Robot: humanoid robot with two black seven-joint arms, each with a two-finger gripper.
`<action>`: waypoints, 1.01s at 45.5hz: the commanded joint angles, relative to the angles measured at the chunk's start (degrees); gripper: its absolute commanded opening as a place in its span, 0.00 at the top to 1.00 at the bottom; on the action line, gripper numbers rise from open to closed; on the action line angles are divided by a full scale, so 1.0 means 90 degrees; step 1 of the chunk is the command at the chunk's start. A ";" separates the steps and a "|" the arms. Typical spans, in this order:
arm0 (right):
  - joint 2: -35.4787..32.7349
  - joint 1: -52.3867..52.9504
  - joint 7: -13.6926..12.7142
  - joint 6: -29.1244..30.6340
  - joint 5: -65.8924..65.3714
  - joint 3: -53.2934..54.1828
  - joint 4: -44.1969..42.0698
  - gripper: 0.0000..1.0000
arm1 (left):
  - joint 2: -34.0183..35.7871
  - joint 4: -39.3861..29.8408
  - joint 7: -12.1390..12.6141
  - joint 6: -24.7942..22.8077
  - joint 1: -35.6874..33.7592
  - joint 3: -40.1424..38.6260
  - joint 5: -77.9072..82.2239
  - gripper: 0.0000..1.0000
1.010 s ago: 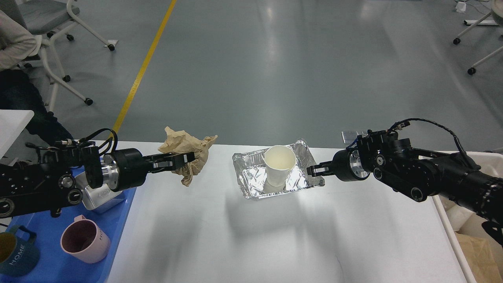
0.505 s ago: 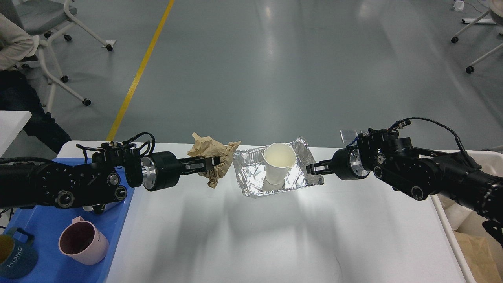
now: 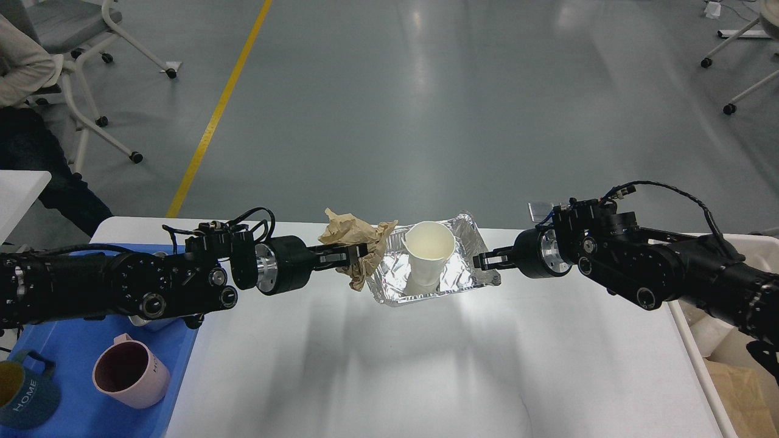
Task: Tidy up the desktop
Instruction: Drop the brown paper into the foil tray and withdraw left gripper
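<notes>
The white desktop [image 3: 389, 365] fills the lower middle of the head view. My left gripper [image 3: 359, 251] is shut on a crumpled brown paper [image 3: 359, 240] and holds it in the air at the left rim of a foil tray [image 3: 453, 283]. A white paper cup [image 3: 429, 252] stands upright in the foil tray. My right gripper [image 3: 487, 261] is shut on the tray's right rim, and the tray looks lifted a little off the desktop.
A blue plastic tray [image 3: 73, 377] at the left holds a pink mug [image 3: 131, 374], a dark blue mug [image 3: 24, 395] and a metal box partly hidden by my left arm. A cream-white bin [image 3: 724, 359] with brown paper stands at the right edge.
My left gripper has moved right with the crumpled brown paper, from left of the foil tray to its left rim. The right gripper and tray have barely moved.
</notes>
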 commanded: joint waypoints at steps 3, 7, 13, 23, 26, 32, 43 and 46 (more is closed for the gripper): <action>-0.0008 0.0000 -0.0001 0.0000 0.0000 -0.0008 0.0000 1.00 | -0.0147 0.0109 0.0033 -0.0069 -0.0009 -0.0017 -0.0065 0.83; -0.0008 0.0000 -0.0001 0.0000 0.0000 -0.0008 0.0000 1.00 | -0.0186 0.0148 0.0159 -0.0078 -0.0009 -0.0027 -0.0065 0.68; -0.0008 0.0000 0.0009 0.0000 0.0000 -0.0008 0.0000 1.00 | -0.0410 0.0333 0.0287 -0.0040 0.0011 -0.0202 -0.0065 0.27; -0.0066 0.0000 0.0009 -0.0010 0.0000 0.0002 0.0010 1.00 | -0.0449 0.0373 0.0296 -0.0078 0.0187 -0.0710 -0.0065 0.07; -0.0125 0.0000 0.0009 -0.0010 0.0000 0.0031 0.0010 1.00 | -0.0449 0.0373 0.0296 -0.0069 0.0187 -0.0730 -0.0104 0.06; -0.0154 0.0000 0.0009 -0.0010 0.0009 0.0051 0.0020 1.00 | -0.0440 0.0373 0.0296 -0.0069 0.0235 -0.0847 -0.0357 0.05; -0.0272 -0.0010 0.0019 0.0010 0.0263 0.0060 0.0020 1.00 | -0.0079 0.0373 0.0267 -0.0039 0.0421 -0.1393 -0.0797 0.04; -0.0281 -0.0010 0.0029 0.0010 0.0331 0.0060 0.0020 1.00 | 0.0126 0.0363 0.0238 -0.0039 0.0596 -0.1803 -0.0846 0.04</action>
